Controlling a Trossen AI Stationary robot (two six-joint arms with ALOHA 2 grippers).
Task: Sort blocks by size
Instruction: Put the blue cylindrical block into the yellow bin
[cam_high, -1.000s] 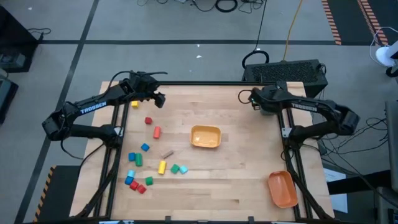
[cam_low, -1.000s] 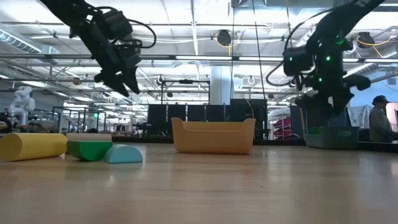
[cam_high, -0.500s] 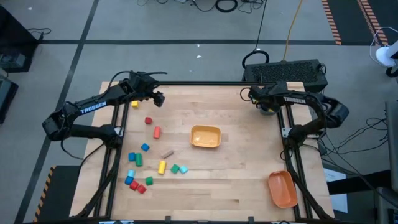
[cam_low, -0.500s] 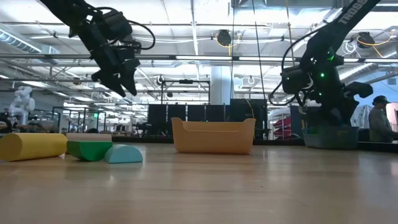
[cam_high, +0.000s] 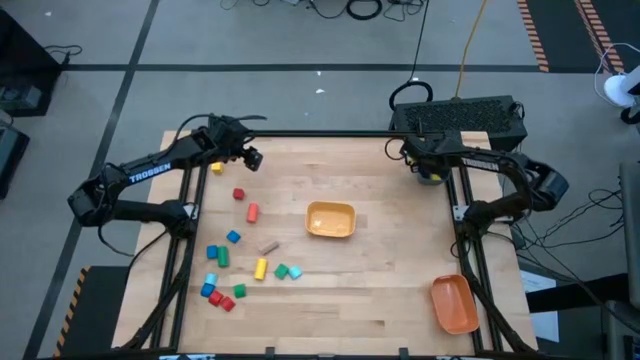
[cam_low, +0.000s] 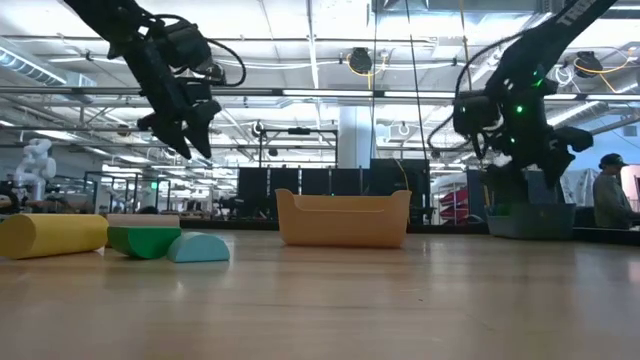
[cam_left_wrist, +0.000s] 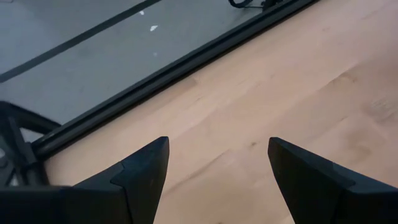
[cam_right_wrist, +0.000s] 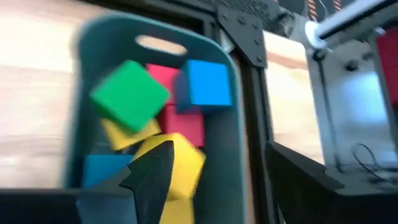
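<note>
My worry is a clumsy reach scattering the blocks (cam_high: 232, 268) bunched at the lower left of the table (cam_high: 380, 290) — my left gripper (cam_high: 251, 157), spread and empty, hangs upper left, while my right gripper (cam_high: 428, 170), also spread, hovers over the teal bin (cam_right_wrist: 227, 112) of sorted blocks — with the yellow bin (cam_high: 330, 219) mid-table between.

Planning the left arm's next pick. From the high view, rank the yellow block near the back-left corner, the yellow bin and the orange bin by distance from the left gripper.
1. yellow block, just beside the left gripper, back-left.
2. yellow bin, mid-table.
3. orange bin, front-right corner.
</note>
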